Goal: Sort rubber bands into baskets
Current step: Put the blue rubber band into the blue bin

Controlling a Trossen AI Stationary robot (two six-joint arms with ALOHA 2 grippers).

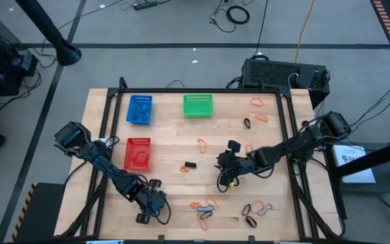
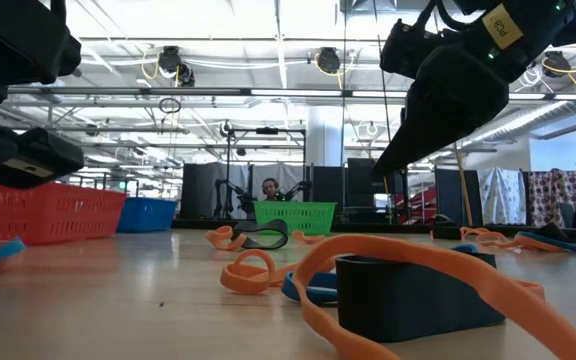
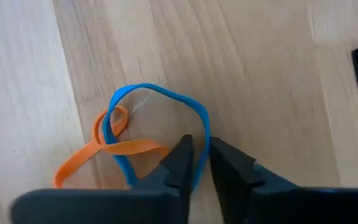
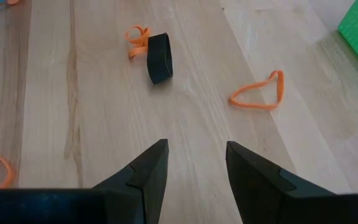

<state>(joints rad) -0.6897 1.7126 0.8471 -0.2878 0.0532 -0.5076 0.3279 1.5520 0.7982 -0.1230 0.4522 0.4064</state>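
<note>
The left claw (image 3: 196, 155) is closing on a blue rubber band (image 3: 166, 102) tangled with an orange one (image 3: 107, 146), while the right claw (image 4: 194, 158) hangs released above the counter (image 4: 104, 93).

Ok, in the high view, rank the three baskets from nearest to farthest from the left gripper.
1. The red basket, just up-table of the left gripper, on the left side.
2. The blue basket, beyond the red one, toward the far edge.
3. The green basket, far edge, nearer the middle.
</note>
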